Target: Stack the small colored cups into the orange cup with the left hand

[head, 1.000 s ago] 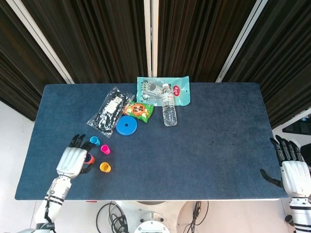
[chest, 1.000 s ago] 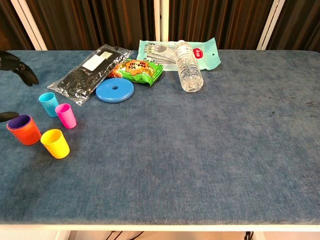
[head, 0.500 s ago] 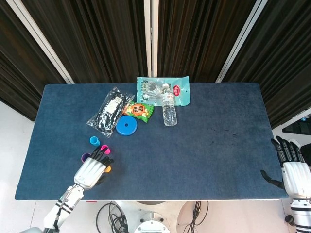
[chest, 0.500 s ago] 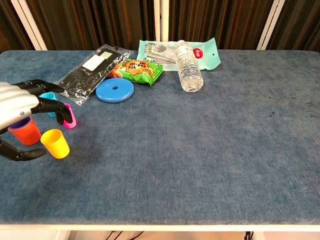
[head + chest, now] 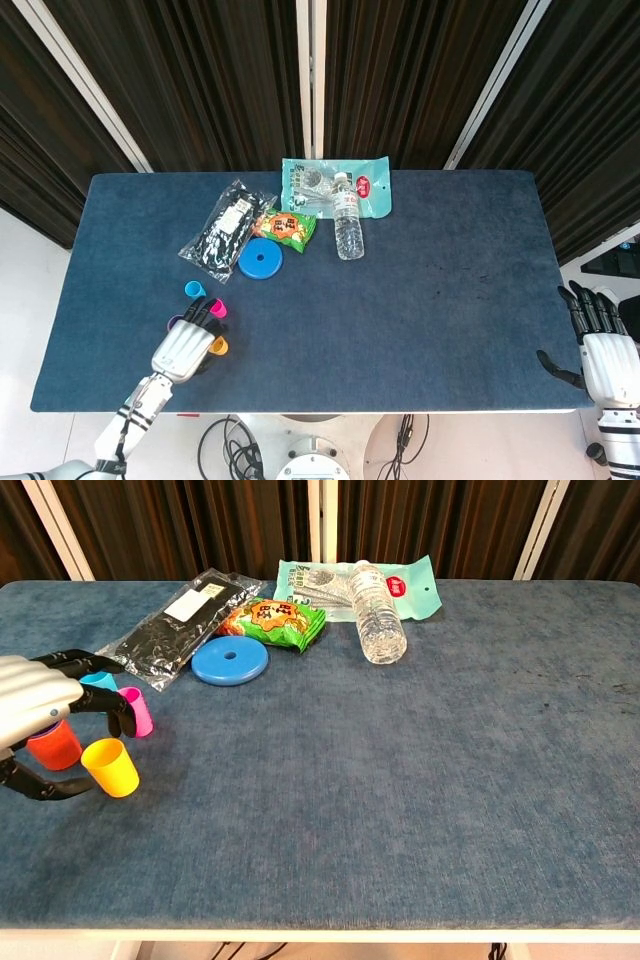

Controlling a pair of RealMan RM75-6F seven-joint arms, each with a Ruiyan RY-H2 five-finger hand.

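Note:
The orange cup (image 5: 52,750) stands near the table's front left, largely covered by my left hand (image 5: 38,712); a purple rim (image 5: 175,322) shows inside it in the head view. Just to its right is the yellow cup (image 5: 111,767) (image 5: 218,346). The pink cup (image 5: 138,711) (image 5: 216,308) and the cyan cup (image 5: 98,680) (image 5: 194,290) stand behind, partly screened by the fingers. My left hand (image 5: 183,348) hovers over the orange cup with its fingers spread and thumb low beside the yellow cup, holding nothing. My right hand (image 5: 603,352) hovers open at the table's right edge.
Farther back lie a black packet (image 5: 180,615), a blue disc (image 5: 230,660), a green snack bag (image 5: 275,620), a water bottle (image 5: 377,625) on its side and a teal pouch (image 5: 330,585). The blue cloth table (image 5: 420,780) stretches to the right.
My left hand swung from the left of the cups to above the orange cup, then eased slightly left. The cups and the right hand stayed put.

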